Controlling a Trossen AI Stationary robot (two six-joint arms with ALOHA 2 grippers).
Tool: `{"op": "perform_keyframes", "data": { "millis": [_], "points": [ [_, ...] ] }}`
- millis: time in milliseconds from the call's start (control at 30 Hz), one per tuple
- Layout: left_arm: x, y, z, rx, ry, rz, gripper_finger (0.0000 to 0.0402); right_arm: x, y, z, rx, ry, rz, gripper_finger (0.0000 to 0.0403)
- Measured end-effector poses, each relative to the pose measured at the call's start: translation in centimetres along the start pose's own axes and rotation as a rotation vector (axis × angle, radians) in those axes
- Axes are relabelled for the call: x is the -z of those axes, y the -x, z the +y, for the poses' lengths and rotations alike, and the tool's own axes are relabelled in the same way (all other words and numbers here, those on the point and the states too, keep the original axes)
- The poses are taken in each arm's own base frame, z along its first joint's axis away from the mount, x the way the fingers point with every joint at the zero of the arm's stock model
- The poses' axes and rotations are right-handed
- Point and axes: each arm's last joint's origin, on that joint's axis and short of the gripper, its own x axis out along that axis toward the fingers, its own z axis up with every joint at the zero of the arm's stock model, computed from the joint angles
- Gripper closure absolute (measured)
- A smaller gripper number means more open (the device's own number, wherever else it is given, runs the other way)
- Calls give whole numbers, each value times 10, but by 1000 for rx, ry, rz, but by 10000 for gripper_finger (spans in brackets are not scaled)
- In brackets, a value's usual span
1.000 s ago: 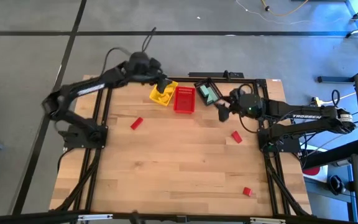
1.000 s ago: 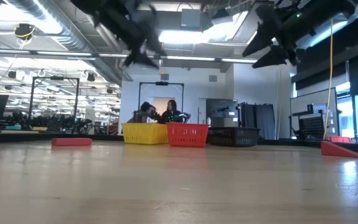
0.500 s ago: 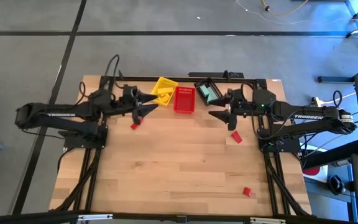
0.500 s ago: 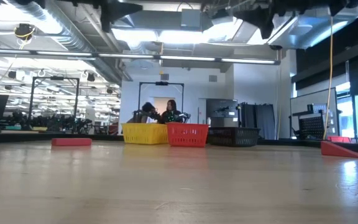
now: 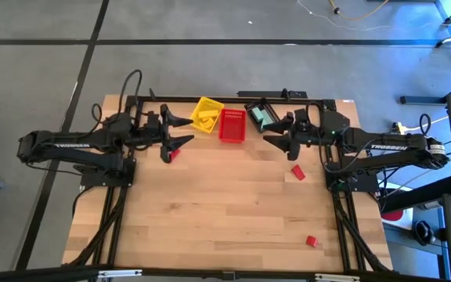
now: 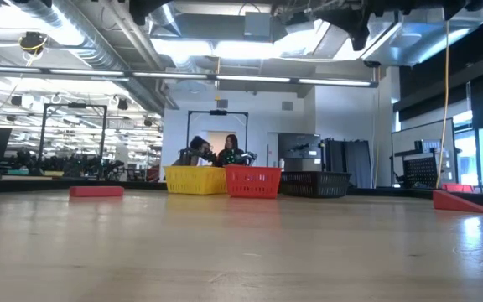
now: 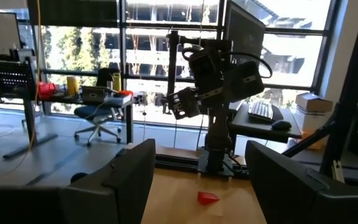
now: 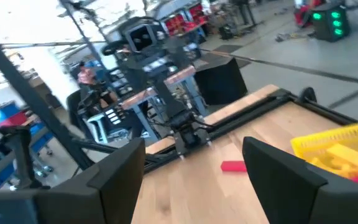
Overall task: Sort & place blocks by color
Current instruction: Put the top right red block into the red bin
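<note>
Both arms sit between picks. The left end effector, open and empty, hovers over the red block at upper left. The right end effector, likewise open, hangs above another red block. Next, likely descend and grasp.

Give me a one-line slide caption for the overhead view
Both arms hover open-jawed, left gripper over a red block, right gripper near another, baskets at the table's far edge.
</note>
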Motion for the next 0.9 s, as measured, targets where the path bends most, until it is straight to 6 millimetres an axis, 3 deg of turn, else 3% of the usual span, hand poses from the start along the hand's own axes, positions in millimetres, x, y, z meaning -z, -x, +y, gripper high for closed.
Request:
{"op": "perform_keyframes", "data": {
  "millis": [267,400,667,767,900],
  "points": [
    [0,0,-1,27,52,1,161,9,1,-8,153,-29,65,132],
    [0,0,-1,27,66,1,161,19,6,-15,362,-116,289,132],
    [0,0,0,0,68,-3,161,73,27,-40,874,-326,904,132],
    [-1,0,0,-5,68,-12,161,98,35,-50,922,-372,1060,132],
    [-2,0,1,-28,69,-22,161,125,43,-63,932,-368,1133,132]
  ]
}}
